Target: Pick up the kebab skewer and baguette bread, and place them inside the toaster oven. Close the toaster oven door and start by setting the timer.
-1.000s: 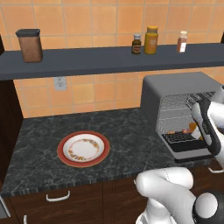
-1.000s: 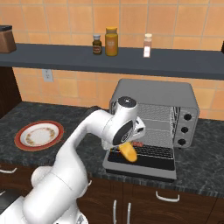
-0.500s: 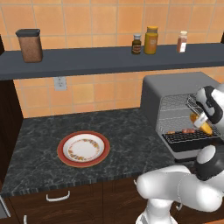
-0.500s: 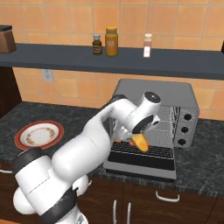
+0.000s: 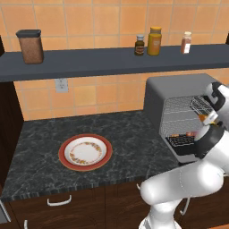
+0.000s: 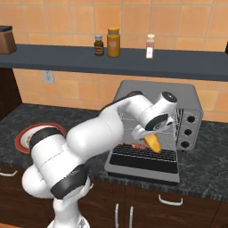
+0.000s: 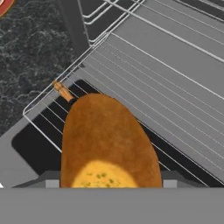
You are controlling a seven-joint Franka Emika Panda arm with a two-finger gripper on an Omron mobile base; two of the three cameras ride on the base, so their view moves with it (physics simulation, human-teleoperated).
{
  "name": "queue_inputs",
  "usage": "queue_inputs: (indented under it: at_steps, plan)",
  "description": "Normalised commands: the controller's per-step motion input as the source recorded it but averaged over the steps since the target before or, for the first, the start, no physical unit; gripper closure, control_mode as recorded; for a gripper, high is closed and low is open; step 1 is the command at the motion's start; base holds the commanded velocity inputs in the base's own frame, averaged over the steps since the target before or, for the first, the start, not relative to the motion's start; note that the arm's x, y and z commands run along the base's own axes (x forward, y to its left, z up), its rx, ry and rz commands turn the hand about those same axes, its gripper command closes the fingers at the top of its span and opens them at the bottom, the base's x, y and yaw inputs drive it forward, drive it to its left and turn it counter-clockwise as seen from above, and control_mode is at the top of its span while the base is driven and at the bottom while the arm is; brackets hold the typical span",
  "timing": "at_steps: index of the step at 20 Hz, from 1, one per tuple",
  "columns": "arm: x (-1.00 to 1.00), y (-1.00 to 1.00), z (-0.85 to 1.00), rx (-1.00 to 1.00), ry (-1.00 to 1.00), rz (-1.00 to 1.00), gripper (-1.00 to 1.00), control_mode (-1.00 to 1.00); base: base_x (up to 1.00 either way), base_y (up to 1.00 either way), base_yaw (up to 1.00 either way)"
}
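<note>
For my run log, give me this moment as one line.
gripper: shut on baguette bread | position: over open toaster oven door | kebab skewer: on rack | plate: on counter

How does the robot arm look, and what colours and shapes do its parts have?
The arm is made of glossy white, rounded segments with dark bands and caps at the joints. The gripper is white with small dark fingertips. No cables show.

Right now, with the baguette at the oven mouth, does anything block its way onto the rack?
Nothing visible does. The gripper holds the baguette bread over the lowered toaster oven door; the wire rack ahead looks bare except for the kebab skewer toward its left side.
</note>
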Motion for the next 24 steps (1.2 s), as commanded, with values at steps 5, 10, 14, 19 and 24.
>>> queue_inputs:
  at_steps: [5,10,14,19,24]
  plan:
    - [0.06,-0.38,-0.25,0.02,0.0,0.0,1.0,-1.0,0.0,0.0,0.0]
    - [0.15,-0.19,-0.11,0.02,0.0,0.0,1.0,-1.0,0.0,0.0,0.0]
    - [0.22,0.0,-0.04,0.03,-0.01,0.0,1.0,-1.0,0.0,0.0,0.0]
    - [0.13,0.0,-0.08,0.04,0.0,0.0,1.0,-1.0,0.0,0.0,0.0]
    - [0.09,0.0,-0.06,0.03,0.0,0.0,1.0,-1.0,0.0,0.0,0.0]
